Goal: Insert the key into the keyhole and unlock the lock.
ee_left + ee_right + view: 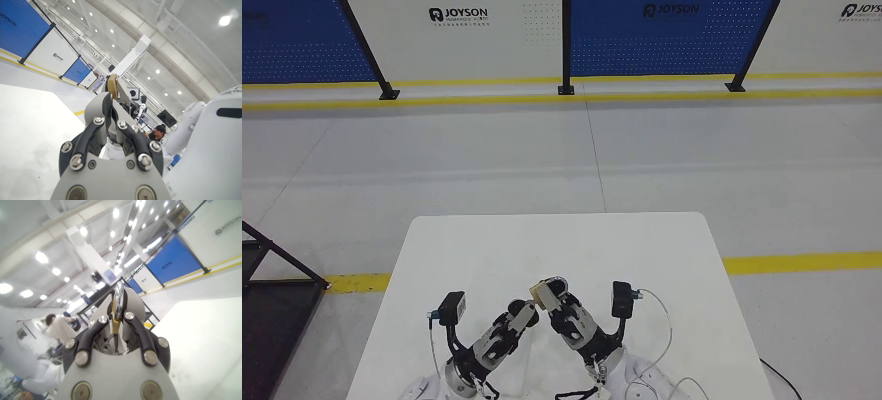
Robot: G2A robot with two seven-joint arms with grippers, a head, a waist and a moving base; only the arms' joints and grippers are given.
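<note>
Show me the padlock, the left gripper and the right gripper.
padlock (112,85), left wrist view, on its brass body.
left gripper (111,97), left wrist view, midway between its fingertips.
right gripper (119,297), right wrist view, midway between its fingertips.

Lock: brass padlock (114,324), chrome shackle (119,300), is being gripped by right pincer (118,292).
Place: is being held over the counter (562,250).

Industrial robot lab: partition panels (672,40), yellow floor lines (802,263), high ceiling (170,37) w/ spotlights (225,20) (monitor (166,117) at back).
</note>
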